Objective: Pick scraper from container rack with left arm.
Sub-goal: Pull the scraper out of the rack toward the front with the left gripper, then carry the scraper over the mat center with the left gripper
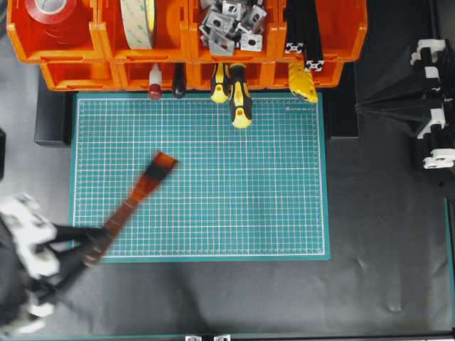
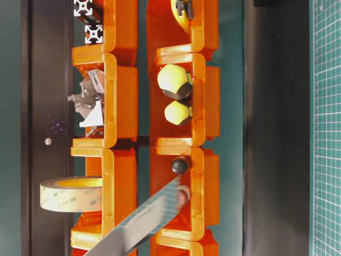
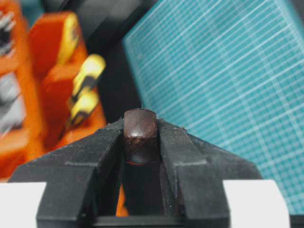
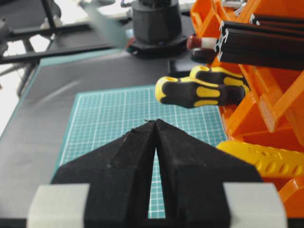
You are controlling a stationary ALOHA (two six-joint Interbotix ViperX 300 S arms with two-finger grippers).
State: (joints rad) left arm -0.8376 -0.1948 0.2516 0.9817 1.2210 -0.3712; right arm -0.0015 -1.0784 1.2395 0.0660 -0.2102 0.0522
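- While the left gripper (image 3: pixel 140 135) pinches the brown handle end of the scraper (image 1: pixel 135 202), its jaws are narrowed onto the wood and touch it on both sides.
- The scraper is out of the container rack (image 1: pixel 185 42); it hangs blurred over the lower left part of the green mat (image 1: pixel 270 192), blade pointing up toward the bins, handle crossing the mat's left lower edge.
- Around the blade the mat is bare; the nearest tools are well apart, at the mat's top edge.
- The left arm (image 1: pixel 28 263) sits at the lower left corner of the overhead view, off the mat, over the dark table (image 1: pixel 377 284), its gripper reaching toward the mat.
- The right gripper (image 4: pixel 155 124) has its jaws drawn together at the tips with nothing between them, and it stays off the mat's right edge.
- Two yellow-and-black screwdrivers (image 1: pixel 238 99) stick out of the lower bins over the mat's top edge.
- One red-handled tool (image 1: pixel 154 84) and one dark-knobbed tool (image 1: pixel 178 84) stand beside them.
- Two tape rolls lie in the upper tier: one red (image 1: pixel 53 13), one pale (image 1: pixel 138 20).
- One bin holds metal brackets (image 1: pixel 231 25); their count cannot be told.
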